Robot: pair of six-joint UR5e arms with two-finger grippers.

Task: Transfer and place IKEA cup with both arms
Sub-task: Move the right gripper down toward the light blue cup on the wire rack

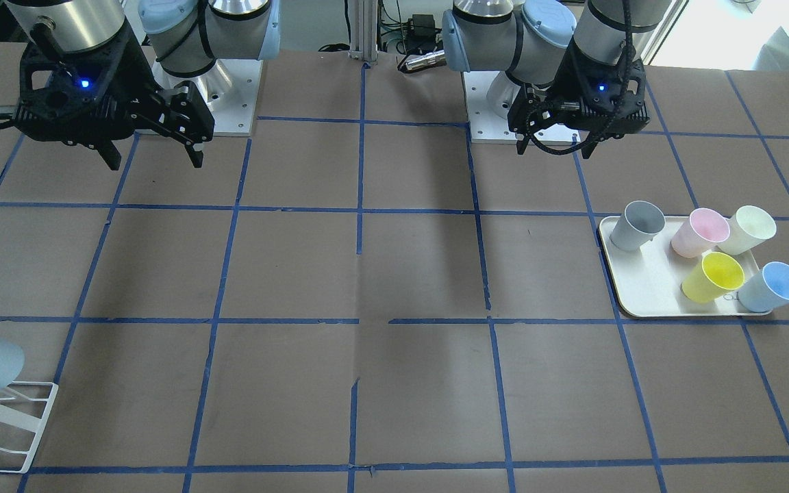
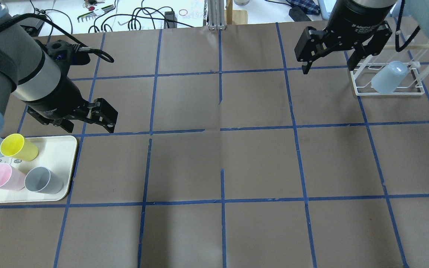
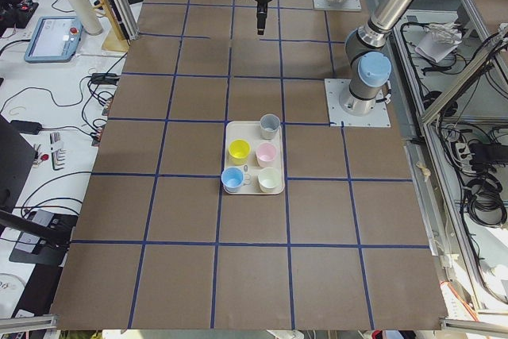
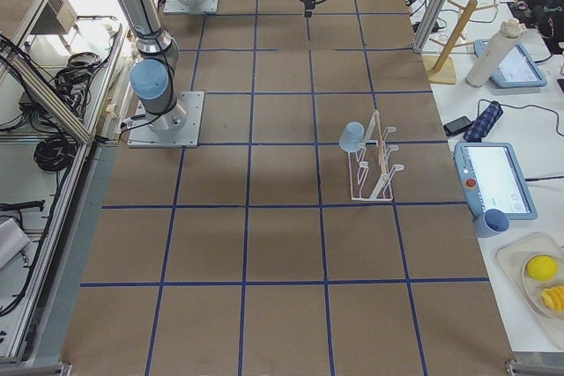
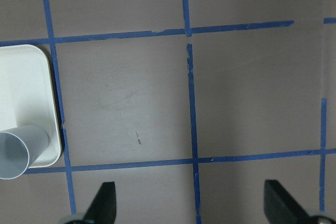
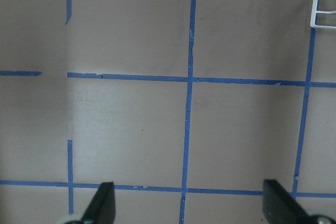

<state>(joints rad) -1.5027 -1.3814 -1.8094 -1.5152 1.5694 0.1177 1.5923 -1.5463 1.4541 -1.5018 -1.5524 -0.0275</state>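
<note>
A brown paper-covered tabletop (image 2: 259, 160) is ruled into squares by blue tape lines (image 2: 259, 128). Beyond its far edge, black cables (image 2: 140, 16) sprawl across a white bench (image 2: 65, 26) beside an aluminium post (image 2: 214, 15).

Brown table (image 2: 259, 160) marked with a blue tape grid (image 2: 259, 128). Cream tray (image 2: 63, 156) lies on it just beside left gripper (image 2: 89, 130). White wire rack (image 2: 385, 94) stands just beside right gripper (image 2: 327, 69).

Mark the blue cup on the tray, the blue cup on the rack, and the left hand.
blue cup on the tray (image 1: 761, 294): front-facing view, side wall.
blue cup on the rack (image 2: 385, 82): overhead view, side wall.
left hand (image 2: 89, 125): overhead view, midway between its fingertips.
</note>
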